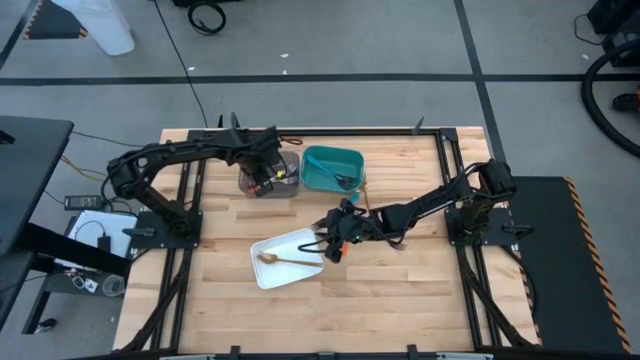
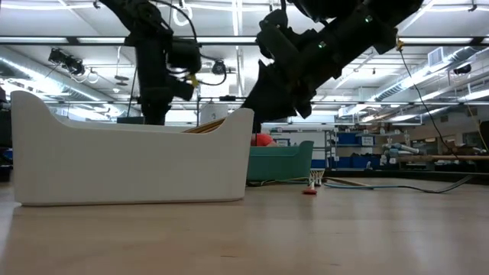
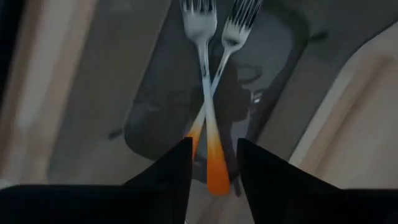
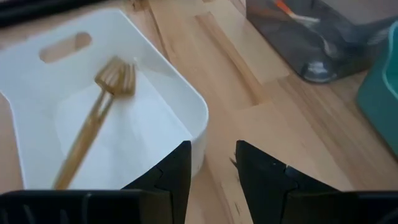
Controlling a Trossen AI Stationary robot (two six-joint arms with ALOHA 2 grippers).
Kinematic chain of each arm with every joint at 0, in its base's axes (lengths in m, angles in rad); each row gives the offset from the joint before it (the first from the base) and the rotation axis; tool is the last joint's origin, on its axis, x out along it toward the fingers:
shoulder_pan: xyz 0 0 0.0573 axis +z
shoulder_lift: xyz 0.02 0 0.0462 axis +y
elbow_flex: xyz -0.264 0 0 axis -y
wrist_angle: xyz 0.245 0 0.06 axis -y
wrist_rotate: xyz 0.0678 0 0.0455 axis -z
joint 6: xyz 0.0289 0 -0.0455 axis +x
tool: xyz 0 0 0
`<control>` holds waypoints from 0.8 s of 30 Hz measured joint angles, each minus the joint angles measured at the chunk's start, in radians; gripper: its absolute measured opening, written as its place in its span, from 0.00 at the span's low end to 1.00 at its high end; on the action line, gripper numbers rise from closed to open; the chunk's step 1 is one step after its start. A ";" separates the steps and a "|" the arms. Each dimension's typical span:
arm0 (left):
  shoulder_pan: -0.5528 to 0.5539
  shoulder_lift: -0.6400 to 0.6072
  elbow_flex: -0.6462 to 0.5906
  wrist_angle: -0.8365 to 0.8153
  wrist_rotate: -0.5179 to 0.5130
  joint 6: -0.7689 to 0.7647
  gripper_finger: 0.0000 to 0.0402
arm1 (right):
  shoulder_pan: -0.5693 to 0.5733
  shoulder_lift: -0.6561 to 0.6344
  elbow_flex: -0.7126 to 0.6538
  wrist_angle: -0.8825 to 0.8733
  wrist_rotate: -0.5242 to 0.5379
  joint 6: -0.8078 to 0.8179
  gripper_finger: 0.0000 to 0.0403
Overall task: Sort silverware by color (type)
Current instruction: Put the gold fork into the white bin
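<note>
Left wrist view: we see left gripper (image 3: 213,165) parted, empty, over two orange-handled steel forks (image 3: 208,93) crossed in grey bin (image 3: 155,118). Right gripper (image 4: 212,163) parted, empty, beside white tray (image 4: 186,112) holding gold fork (image 4: 93,118). We judge it light, stiff, slippery; grasp mid-handle.
</note>
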 joint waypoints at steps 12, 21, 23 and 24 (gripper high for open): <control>-0.180 -0.013 0.056 0.066 0.003 0.074 0.35 | 0.000 0.000 0.000 -0.200 0.079 0.022 0.33; -0.297 -0.039 0.054 0.193 0.003 0.103 0.35 | -0.008 -0.004 0.000 -0.390 0.029 0.053 0.29; -0.312 -0.040 0.052 0.235 0.003 0.111 0.35 | -0.008 -0.017 0.000 -0.450 0.025 0.068 0.28; -0.318 -0.040 0.041 0.261 0.003 0.120 0.35 | -0.008 -0.026 0.000 -0.471 0.025 0.080 0.28</control>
